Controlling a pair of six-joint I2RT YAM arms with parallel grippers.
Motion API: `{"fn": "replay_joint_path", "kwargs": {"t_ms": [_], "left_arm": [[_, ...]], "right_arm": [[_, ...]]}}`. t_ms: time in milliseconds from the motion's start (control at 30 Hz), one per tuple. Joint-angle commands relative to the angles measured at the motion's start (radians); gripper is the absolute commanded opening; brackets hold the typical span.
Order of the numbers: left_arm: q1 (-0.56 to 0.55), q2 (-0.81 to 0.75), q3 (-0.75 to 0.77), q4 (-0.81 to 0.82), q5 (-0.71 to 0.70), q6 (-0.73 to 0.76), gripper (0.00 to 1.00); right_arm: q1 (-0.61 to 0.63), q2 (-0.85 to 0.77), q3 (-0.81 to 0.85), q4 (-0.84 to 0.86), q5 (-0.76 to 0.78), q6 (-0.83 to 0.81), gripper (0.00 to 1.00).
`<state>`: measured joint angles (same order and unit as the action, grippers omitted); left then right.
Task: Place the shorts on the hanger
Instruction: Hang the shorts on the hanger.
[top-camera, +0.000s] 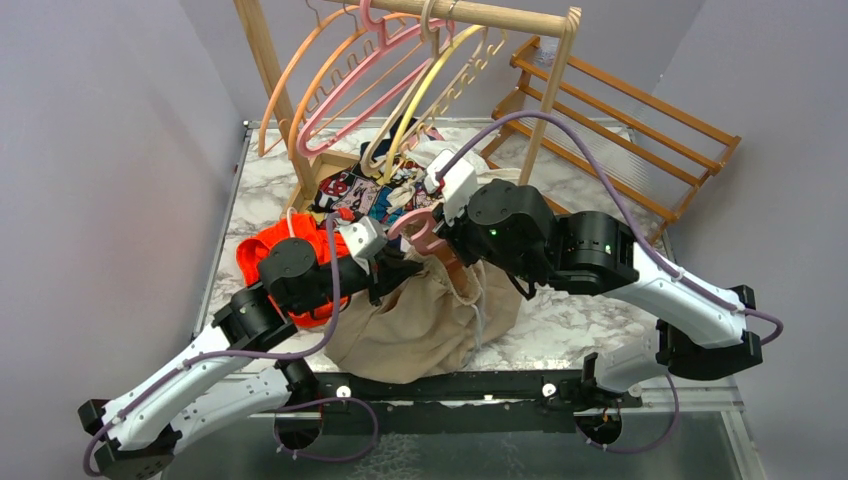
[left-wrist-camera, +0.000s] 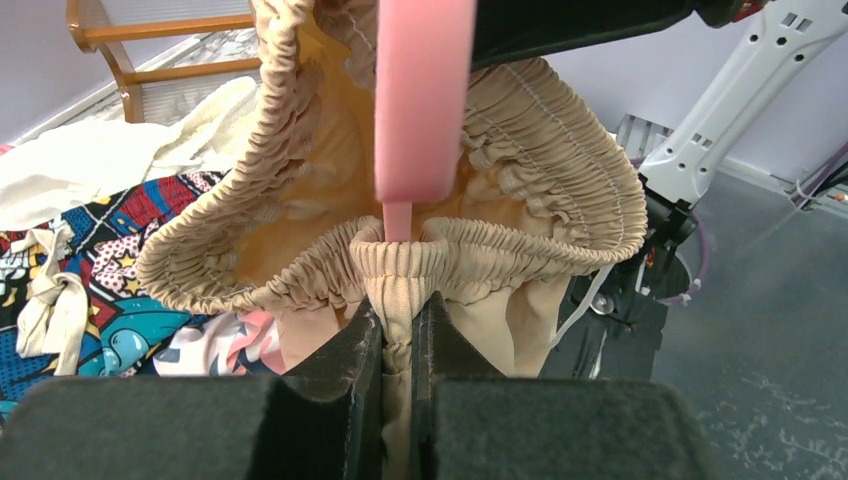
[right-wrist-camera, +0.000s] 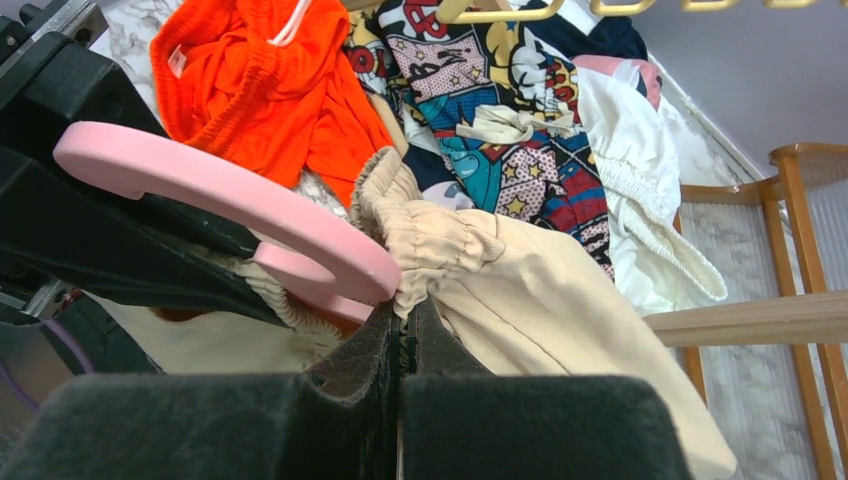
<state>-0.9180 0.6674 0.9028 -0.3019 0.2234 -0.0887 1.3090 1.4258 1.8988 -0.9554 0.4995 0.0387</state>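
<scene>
Left gripper (left-wrist-camera: 400, 325): clenched on shorts (left-wrist-camera: 560, 150) waistband | Right gripper (right-wrist-camera: 405, 330): clenched on waistband's far side | Hanger (left-wrist-camera: 420, 100): straight beyond left jaws, arm pointing into stretched waist opening | Shorts legs: hanging down, between arms

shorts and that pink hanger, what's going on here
The beige shorts are being worked onto the pink hanger. The left claw and the right claw are each shut on the gathered waistband, holding it open, and the hanger pokes down into that opening. The shorts are not hung yet.
</scene>
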Motion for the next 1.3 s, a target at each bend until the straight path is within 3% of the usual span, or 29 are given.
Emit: {"fn": "replay_joint_path", "kwargs": {"t_ms": [0, 167, 367, 500, 533, 700, 800, 967, 1100, 1267], "left_arm": [[-0.003, -0.003, -0.031, 0.190, -0.040, -0.020, 0.00], [-0.002, -0.003, -0.066, 0.229, -0.104, -0.040, 0.00], [-0.002, 0.004, -0.075, 0.247, -0.129, -0.054, 0.00], [-0.002, 0.009, -0.088, 0.264, -0.131, -0.063, 0.00], [-0.002, 0.012, -0.093, 0.271, -0.130, -0.065, 0.00], [-0.003, 0.019, -0.115, 0.314, -0.131, -0.081, 0.00], [-0.003, 0.021, -0.124, 0.320, -0.123, -0.086, 0.00], [-0.002, -0.018, -0.141, 0.283, -0.115, -0.082, 0.00], [-0.002, -0.088, -0.166, 0.236, -0.091, -0.082, 0.00], [-0.002, -0.146, -0.171, 0.167, -0.016, -0.077, 0.00]], "right_arm": [[0.005, 0.000, -0.010, -0.029, -0.012, 0.027, 0.01], [0.009, -0.020, -0.094, -0.043, 0.059, 0.034, 0.01], [0.010, -0.001, -0.142, -0.109, 0.309, 0.077, 0.01], [0.012, -0.004, -0.147, -0.086, 0.257, 0.069, 0.03], [0.012, -0.012, -0.150, -0.071, 0.207, 0.056, 0.08], [0.012, -0.075, -0.188, 0.039, -0.079, 0.032, 0.53], [0.013, -0.112, -0.194, 0.082, -0.157, 0.040, 0.62], [0.012, -0.185, -0.245, 0.143, -0.071, 0.044, 0.61], [0.012, -0.229, -0.322, 0.178, -0.011, 0.041, 0.46], [0.012, -0.271, -0.381, 0.255, -0.046, 0.016, 0.36]]}}
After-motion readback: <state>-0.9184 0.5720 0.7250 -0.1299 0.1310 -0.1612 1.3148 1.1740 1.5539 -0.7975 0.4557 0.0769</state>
